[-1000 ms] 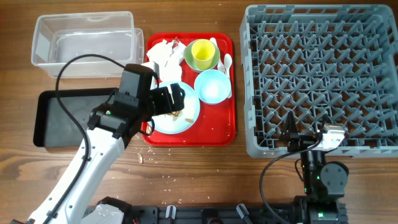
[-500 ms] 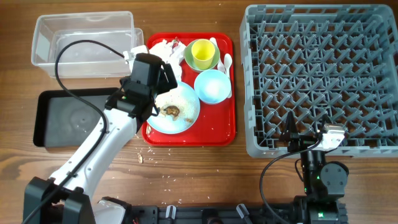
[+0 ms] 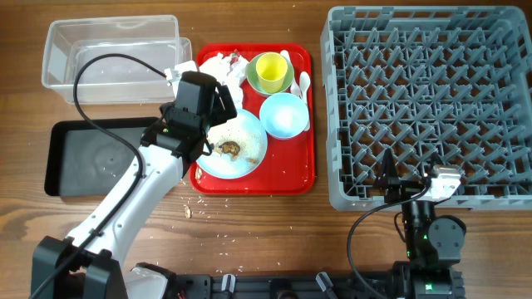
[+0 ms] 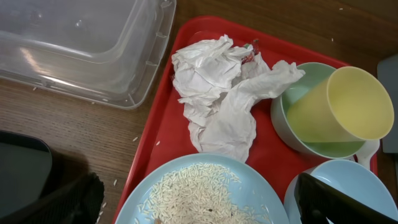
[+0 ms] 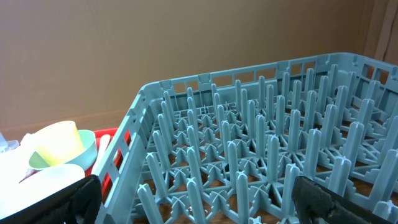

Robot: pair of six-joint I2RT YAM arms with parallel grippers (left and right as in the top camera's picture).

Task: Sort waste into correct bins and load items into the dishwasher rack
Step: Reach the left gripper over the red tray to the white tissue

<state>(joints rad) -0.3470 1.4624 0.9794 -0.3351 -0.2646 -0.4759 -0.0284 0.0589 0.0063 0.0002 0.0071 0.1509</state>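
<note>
On the red serving tray (image 3: 303,170) a light blue plate (image 3: 248,148) holds brown scraps (image 3: 229,149) and rice (image 4: 196,193). Crumpled white napkins (image 3: 218,65) with a red stain lie behind it, also in the left wrist view (image 4: 217,93). A yellow cup (image 3: 272,71) sits in a pale green bowl (image 3: 253,76), next to a light blue bowl (image 3: 284,115) and a white spoon (image 3: 304,81). My left gripper (image 3: 218,106) is open and empty, hovering over the plate's far edge near the napkins (image 4: 199,211). My right gripper (image 3: 407,184) is open and empty at the rack's front edge (image 5: 199,205).
The clear tub (image 3: 112,58) stands at the back left, with the black tray (image 3: 91,154) in front of it. The big grey rack (image 3: 432,104) fills the right side. Crumbs (image 3: 188,211) lie on the wood in front of the red tray.
My left gripper has moved from over the plate toward the napkins, uncovering the scraps, then held still. The right arm has not moved.
</note>
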